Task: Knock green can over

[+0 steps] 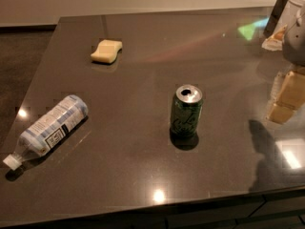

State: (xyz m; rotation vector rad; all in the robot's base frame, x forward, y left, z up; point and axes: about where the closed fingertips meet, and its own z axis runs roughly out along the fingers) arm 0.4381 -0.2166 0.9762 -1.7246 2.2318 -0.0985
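Note:
The green can (186,111) stands upright near the middle of the dark glossy table (143,46). It has pale lettering on its side and an open silver top. My gripper (296,37) shows as a grey arm end with tan fingers at the far right edge, above the table and well to the right of and beyond the can. It is apart from the can.
A clear plastic bottle (50,127) with a blue-white label lies on its side at the left front. A yellow sponge (106,51) lies at the back left. A pale reflection (286,98) and a dark shadow (268,154) lie on the table at the right. The table's front edge runs along the bottom.

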